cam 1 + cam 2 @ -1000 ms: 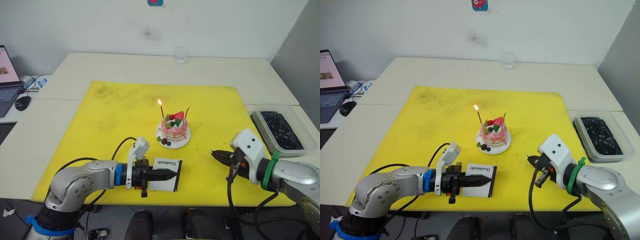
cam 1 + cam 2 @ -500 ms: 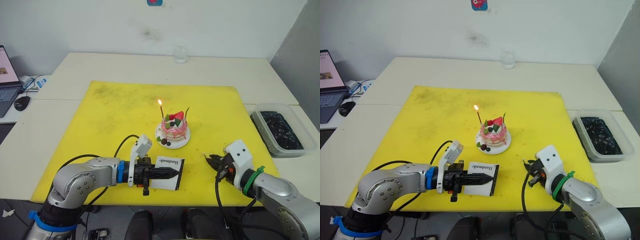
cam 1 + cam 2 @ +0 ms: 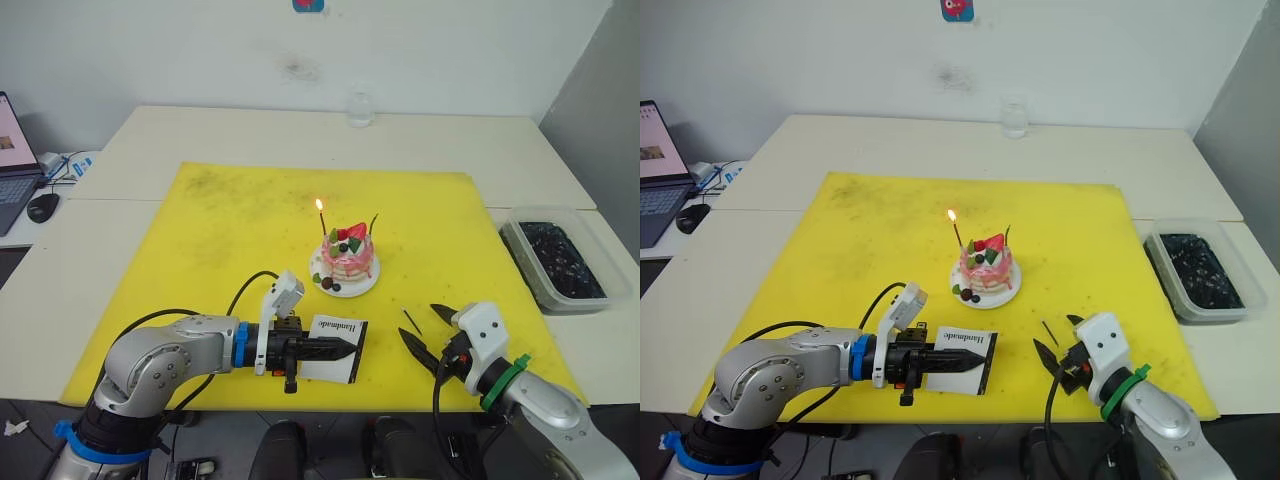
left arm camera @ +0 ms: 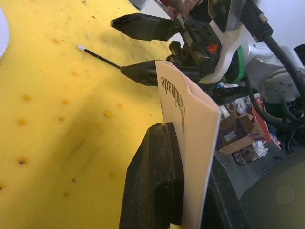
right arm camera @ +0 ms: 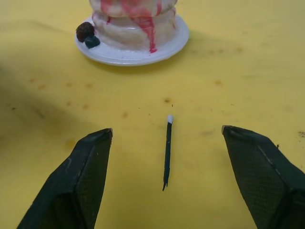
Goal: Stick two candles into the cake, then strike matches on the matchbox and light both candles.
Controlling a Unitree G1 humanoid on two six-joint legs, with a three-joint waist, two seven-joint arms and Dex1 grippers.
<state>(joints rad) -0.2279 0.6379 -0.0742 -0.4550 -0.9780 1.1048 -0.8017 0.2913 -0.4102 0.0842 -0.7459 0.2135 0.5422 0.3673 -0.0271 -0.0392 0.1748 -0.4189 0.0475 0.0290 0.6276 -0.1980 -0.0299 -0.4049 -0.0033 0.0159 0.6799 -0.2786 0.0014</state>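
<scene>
I see a white wall (image 3: 200, 40) behind the pale table (image 3: 250, 130). A yellow mat (image 3: 230, 220) covers its middle, and a laptop (image 3: 15, 150) stands at the left edge.

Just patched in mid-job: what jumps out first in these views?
The small pink-and-white cake on its white plate at the yellow mat's centre, one thin candle burning, the other unlit. Near the front edge, the left end effector grips the flat white matchbox, and the right end effector is open around a short dark match lying on the mat.
</scene>
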